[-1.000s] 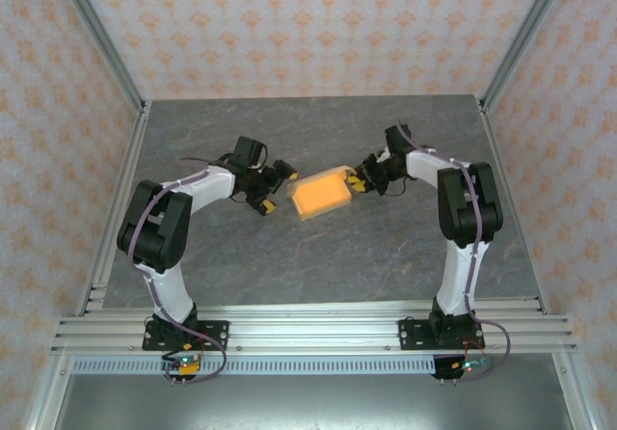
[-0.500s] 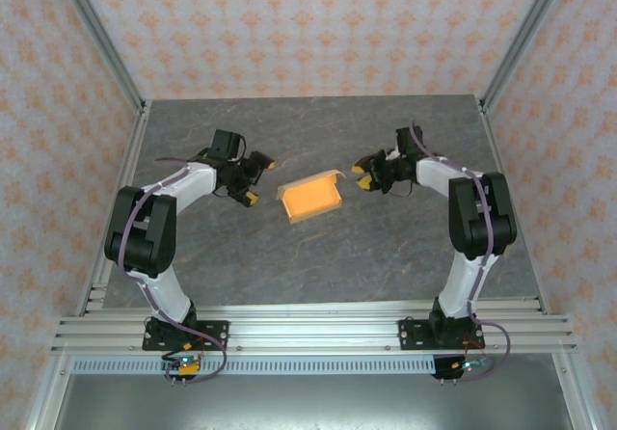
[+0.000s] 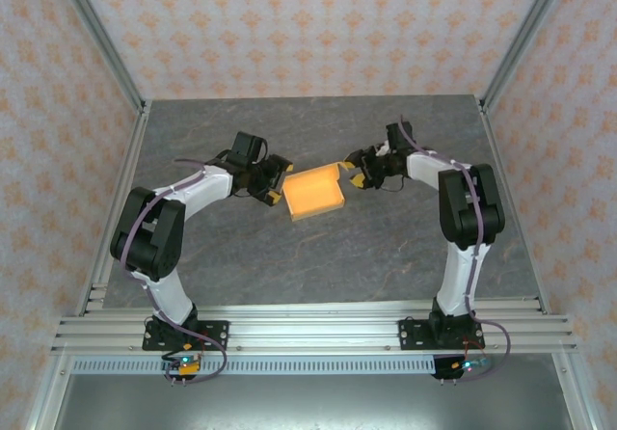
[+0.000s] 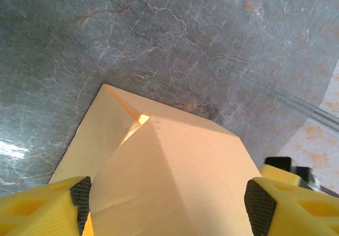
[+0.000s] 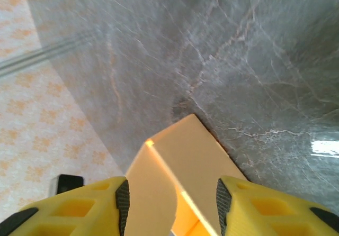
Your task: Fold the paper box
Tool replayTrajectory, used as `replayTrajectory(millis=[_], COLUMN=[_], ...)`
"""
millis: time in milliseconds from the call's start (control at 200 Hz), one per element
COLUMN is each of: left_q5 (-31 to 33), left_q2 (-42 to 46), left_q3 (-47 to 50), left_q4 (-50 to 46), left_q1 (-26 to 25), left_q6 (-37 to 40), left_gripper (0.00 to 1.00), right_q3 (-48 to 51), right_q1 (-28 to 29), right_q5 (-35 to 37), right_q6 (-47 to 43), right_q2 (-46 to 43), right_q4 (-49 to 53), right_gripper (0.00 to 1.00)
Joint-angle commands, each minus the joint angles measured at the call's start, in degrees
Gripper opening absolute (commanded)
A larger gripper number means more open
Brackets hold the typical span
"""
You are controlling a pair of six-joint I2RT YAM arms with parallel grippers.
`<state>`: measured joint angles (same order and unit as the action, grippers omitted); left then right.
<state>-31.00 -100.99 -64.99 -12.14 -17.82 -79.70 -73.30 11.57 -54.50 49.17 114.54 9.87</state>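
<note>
The paper box, light orange-tan card, lies partly folded in the middle of the grey table, one flap raised at its far right corner. My left gripper is at the box's left end. In the left wrist view the box spans almost the whole gap between the wide-set jaws of the left gripper; I cannot tell whether the pads touch it. My right gripper is at the box's far right corner. In the right wrist view it stands open around the raised flap and wall of the box.
The marble-patterned table reaches to aluminium frame posts at both sides and patterned walls behind. An aluminium rail runs along the near edge, carrying both arm bases.
Both grippers drew back from the box half a second ago and have come in again to its two ends. The right gripper has opened. The left jaws have narrowed somewhat.
</note>
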Motion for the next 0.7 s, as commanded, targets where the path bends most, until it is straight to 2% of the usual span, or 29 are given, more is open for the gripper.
replayTrajectory(millis=[0, 155, 240, 460, 691], left_q5=[0.27, -0.55, -0.98, -1.38, 0.29], left_q2=[-1.94, -3.32, -3.86, -2.41, -0.51], left_q3=[-2.9, -3.72, -4.71, -5.42, -5.62], left_q4=[1.46, 1.63, 1.33, -1.13, -1.78], left_q1=[-1.24, -1.34, -0.92, 1.26, 1.77], left_q6=[-1.82, -1.64, -0.62, 2.7, 2.71], left_gripper=[0.76, 0.74, 0.75, 0.83, 0.87], right_q3=[-1.17, -0.22, 0.11, -1.71, -6.6], right_q1=[1.18, 1.38, 1.3, -0.61, -1.56], right_q5=[-1.3, -1.47, -1.32, -1.26, -2.44], right_q6=[-1.79, 0.33, 1.43, 3.4, 2.88], right_q2=[1.14, 1.65, 1.53, 1.38, 1.82], right_q4=[-2.65, -5.09, -5.74, -2.64, 1.92], right_gripper=[0.49, 0.5, 0.54, 0.57, 0.59])
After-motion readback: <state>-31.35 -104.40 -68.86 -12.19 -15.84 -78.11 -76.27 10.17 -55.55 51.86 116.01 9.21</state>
